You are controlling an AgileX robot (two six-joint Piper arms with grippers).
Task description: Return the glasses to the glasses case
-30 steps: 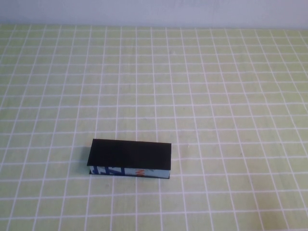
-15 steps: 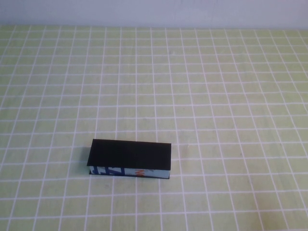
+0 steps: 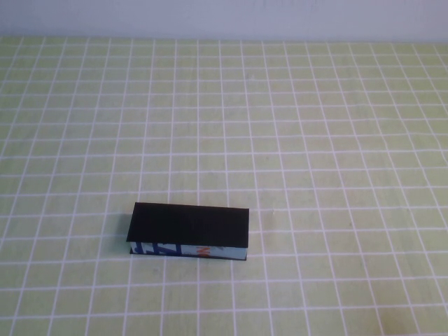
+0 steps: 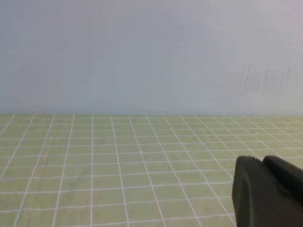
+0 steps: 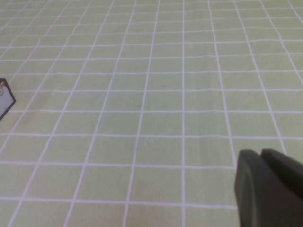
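Observation:
The glasses case (image 3: pixel 189 231) lies on the green checked cloth at the front, left of centre, with its flat black top facing up and its blue and white front side with an orange mark facing me. The glasses are out of view. Neither gripper shows in the high view. In the left wrist view my left gripper (image 4: pixel 262 160) is shut and empty above the cloth, facing the pale wall. In the right wrist view my right gripper (image 5: pixel 260 152) is shut and empty above the cloth, and a corner of the case (image 5: pixel 4 97) shows at the picture's edge.
The green cloth with white grid lines (image 3: pixel 315 140) covers the whole table. A pale wall (image 3: pixel 224 17) runs along the far edge.

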